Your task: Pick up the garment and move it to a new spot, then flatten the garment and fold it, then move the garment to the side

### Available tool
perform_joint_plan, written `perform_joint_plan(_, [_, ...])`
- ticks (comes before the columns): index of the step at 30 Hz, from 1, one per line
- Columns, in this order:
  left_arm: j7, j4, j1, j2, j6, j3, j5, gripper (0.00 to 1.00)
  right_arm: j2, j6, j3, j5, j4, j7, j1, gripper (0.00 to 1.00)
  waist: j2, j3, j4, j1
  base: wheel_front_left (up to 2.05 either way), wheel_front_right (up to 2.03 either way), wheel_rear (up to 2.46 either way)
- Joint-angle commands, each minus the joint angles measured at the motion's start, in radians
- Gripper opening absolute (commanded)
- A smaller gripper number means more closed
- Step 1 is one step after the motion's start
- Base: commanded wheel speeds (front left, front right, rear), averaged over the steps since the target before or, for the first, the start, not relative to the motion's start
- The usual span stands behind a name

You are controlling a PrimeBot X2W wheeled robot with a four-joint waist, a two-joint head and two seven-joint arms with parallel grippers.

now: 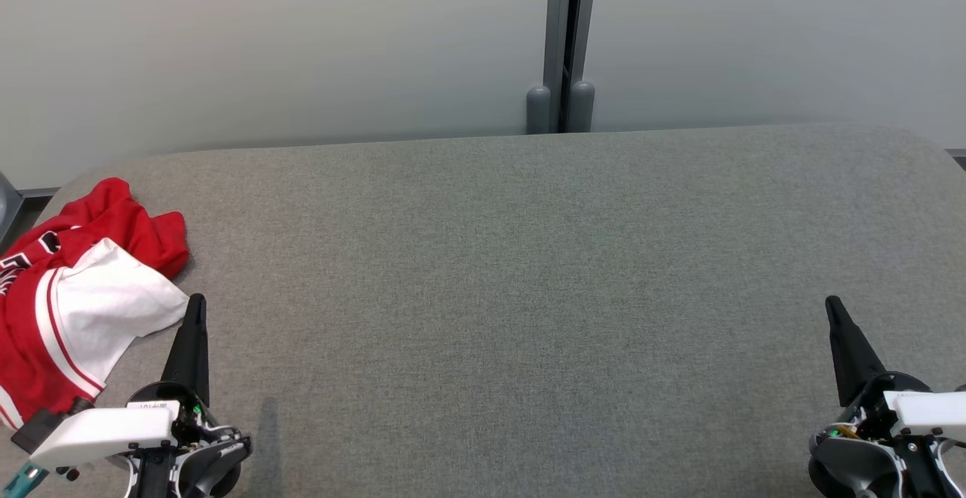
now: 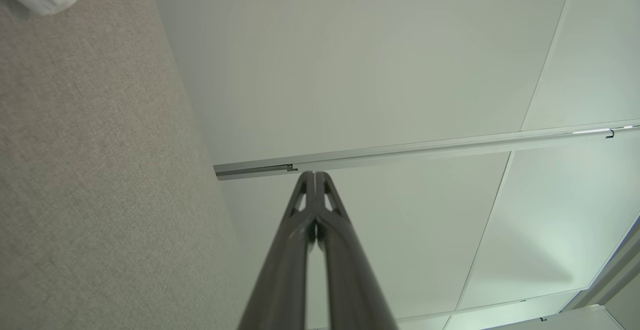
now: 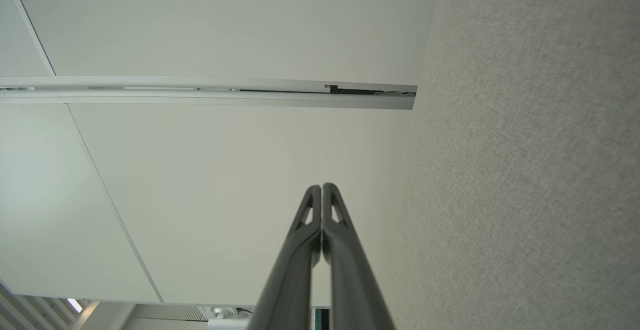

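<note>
Grey fabric tabletop (image 1: 528, 294) across the middle and bottom of the head view, with pale wall panels (image 1: 264, 45) behind, split by a dark upright post (image 1: 562, 45). Red-and-white garment (image 1: 68, 294) crumpled at the left edge (white part on top, red bunched behind). Left gripper (image 1: 196, 303) at lower left, just beside the white cloth, jaws clenched together on nothing. Right gripper (image 1: 832, 303) at lower right, well apart from the garment, likewise pressed closed and empty. Fingers meeting tip to tip in both wrist views.
</note>
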Motion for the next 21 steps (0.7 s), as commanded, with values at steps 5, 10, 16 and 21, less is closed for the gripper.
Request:
perform_joint_plan(5, [0.002, 0.0, -0.01, 0.003, -0.003, 0.003, -0.001, 0.0, -0.005, 0.0, 0.0, 0.002, 0.002, 0.001, -0.009, 0.0, 0.0, 0.0, 0.0, 0.0, 0.0, 0.0, 0.0])
perform_joint_plan(10, [0.002, 0.0, -0.01, 0.003, -0.003, 0.003, -0.001, 0.0, -0.005, 0.0, 0.0, 0.002, 0.002, 0.001, -0.009, 0.0, 0.0, 0.0, 0.0, 0.0, 0.0, 0.0, 0.0])
perform_joint_plan(16, [0.002, 0.0, -0.01, 0.003, -0.003, 0.003, -0.001, 0.0, -0.005, 0.0, 0.0, 0.002, 0.002, 0.001, -0.009, 0.0, 0.0, 0.0, 0.0, 0.0, 0.0, 0.0, 0.0])
perform_joint_plan(21, [0.002, 0.0, -0.01, 0.003, -0.003, 0.003, -0.001, 0.0, -0.005, 0.0, 0.0, 0.002, 0.002, 0.001, -0.009, 0.0, 0.0, 0.0, 0.0, 0.0, 0.0, 0.0, 0.0])
